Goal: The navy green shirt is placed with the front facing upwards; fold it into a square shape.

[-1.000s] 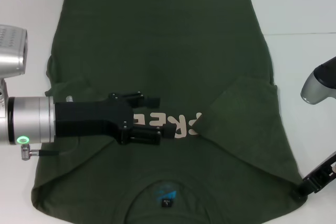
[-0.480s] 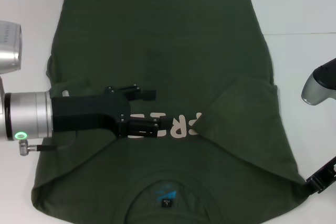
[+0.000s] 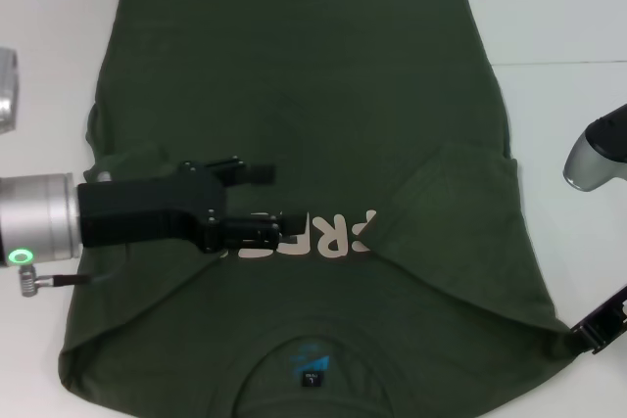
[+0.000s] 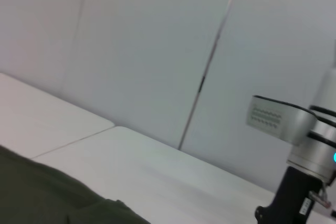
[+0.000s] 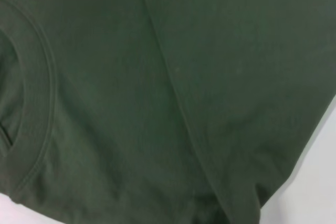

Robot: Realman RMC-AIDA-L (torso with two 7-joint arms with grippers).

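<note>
Soft olive cotton T-shirt (image 3: pixel 294 95) lies flat mid-desk (image 3: pixel 568 7), collar toward the near edge, long axis near-to-far, sleeves folded inward. Left tool (image 3: pixel 263 201) released above the lettering; right tool closing on the shirt's right edge.

White worktop (image 3: pixel 568 7), matte and evenly lit, without hard shadows. Thin seam (image 3: pixel 558 64) across its surface on the robot's right, and another faint joint line (image 4: pixel 73 140) visible in the left wrist view. Behind the worktop, a pale grey wall (image 4: pixel 131 51) of flat panels, divided by a narrow dark vertical joint (image 4: pixel 207 66) and a fainter one (image 4: pixel 79 30) further along. Soft, diffuse light throughout. Sliver of bare white worktop (image 5: pixel 315 182) in the right wrist view.
</note>
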